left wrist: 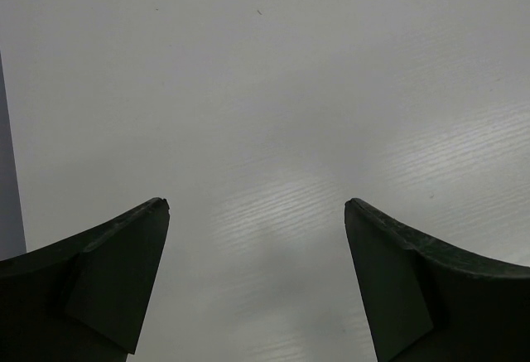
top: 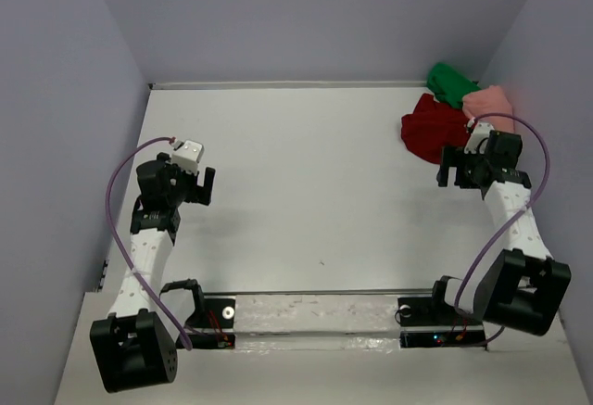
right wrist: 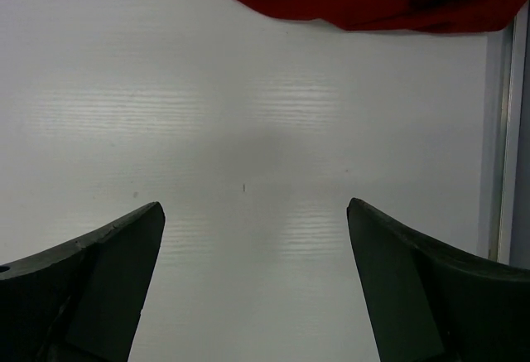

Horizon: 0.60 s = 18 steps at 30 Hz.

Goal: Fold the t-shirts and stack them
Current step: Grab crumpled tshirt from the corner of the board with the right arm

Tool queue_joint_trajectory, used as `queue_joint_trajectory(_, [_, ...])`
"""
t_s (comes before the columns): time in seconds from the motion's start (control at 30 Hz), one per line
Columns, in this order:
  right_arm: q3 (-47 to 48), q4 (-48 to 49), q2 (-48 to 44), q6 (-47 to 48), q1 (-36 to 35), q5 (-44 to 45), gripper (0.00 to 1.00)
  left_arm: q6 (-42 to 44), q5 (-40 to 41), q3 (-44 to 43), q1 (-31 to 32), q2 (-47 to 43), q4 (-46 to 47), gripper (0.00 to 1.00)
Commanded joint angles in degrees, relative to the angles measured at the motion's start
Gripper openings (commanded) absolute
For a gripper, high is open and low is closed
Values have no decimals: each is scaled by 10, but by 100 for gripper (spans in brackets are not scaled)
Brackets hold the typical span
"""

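Dark red t-shirt (top: 432,127) lies crumpled in the far right corner of the white table (top: 306,164). It touches the green t-shirt (top: 451,82) behind it and the salmon pink t-shirt (top: 488,102) to its right. The right gripper (right wrist: 255,209) hovers just near of the heap, jaws spread and empty. The left gripper (left wrist: 257,205) hangs far off at the left, likewise spread and holding nothing.
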<state>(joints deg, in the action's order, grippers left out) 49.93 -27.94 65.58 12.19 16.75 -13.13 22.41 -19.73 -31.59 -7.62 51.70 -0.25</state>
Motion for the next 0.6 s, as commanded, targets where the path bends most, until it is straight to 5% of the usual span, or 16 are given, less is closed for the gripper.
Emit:
queue_joint_trajectory(0.0, [67, -9, 69, -8, -3, 18, 96, 0, -1, -37, -4, 13, -7, 99])
queue_joint_trajectory(0.3, [264, -68, 262, 16, -3, 50, 94, 11, -14, -40, -8, 16, -19, 99])
queue_joint_trajectory(0.57, [435, -145, 414, -2, -3, -5, 88, 22, -23, -34, -8, 6, -14, 99])
